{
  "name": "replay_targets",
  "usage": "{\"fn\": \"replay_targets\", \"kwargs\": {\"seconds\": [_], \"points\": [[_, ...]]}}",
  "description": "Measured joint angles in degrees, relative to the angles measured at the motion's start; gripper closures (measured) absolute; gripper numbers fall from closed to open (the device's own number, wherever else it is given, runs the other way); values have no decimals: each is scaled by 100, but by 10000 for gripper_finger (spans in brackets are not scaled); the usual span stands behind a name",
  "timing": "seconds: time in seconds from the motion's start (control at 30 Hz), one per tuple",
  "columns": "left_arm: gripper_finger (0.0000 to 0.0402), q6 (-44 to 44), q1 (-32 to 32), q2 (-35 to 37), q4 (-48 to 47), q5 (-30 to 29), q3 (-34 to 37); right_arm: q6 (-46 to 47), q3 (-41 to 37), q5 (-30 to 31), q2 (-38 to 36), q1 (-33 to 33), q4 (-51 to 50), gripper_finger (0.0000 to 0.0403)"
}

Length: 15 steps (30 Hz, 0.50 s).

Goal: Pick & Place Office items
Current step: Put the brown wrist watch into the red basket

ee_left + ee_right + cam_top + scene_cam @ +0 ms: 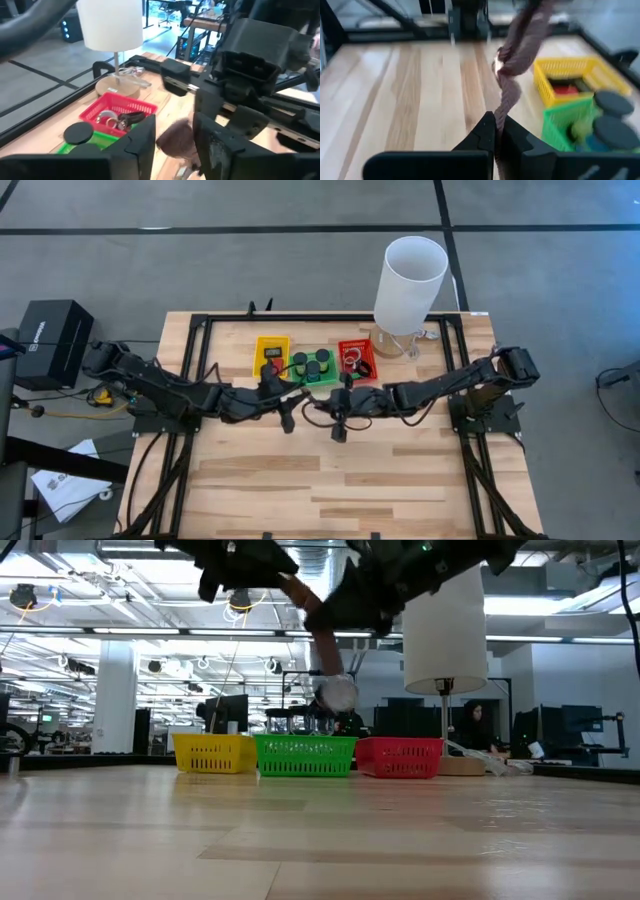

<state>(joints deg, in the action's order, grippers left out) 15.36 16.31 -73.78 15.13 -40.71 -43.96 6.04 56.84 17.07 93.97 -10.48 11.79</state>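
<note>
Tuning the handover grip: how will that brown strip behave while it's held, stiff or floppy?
Probably floppy: the brown strip twists and bends above the right gripper, which is shut on its end. Likely light, since it hangs in the air from that narrow pinch. It may swing or slip, as the left gripper, with the strip between its fingers, opens to let it go.

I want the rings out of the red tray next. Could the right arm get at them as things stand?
Probably not yet: the right pincer is shut on the brown strip. The red tray itself lies open from above, close by that arm, its rings uncovered.
</note>
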Motion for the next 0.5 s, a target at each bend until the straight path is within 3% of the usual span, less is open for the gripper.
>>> {"fn": "replay_targets", "kwargs": {"seconds": [0.3, 0.5], "points": [[258, 403, -192, 0, -9, -28, 146, 325, -2, 35, -28, -200, -1155, 402], [267, 457, -216, 0, -3, -26, 146, 446, -7, 1311, -637, -261, -2338, 402]]}}
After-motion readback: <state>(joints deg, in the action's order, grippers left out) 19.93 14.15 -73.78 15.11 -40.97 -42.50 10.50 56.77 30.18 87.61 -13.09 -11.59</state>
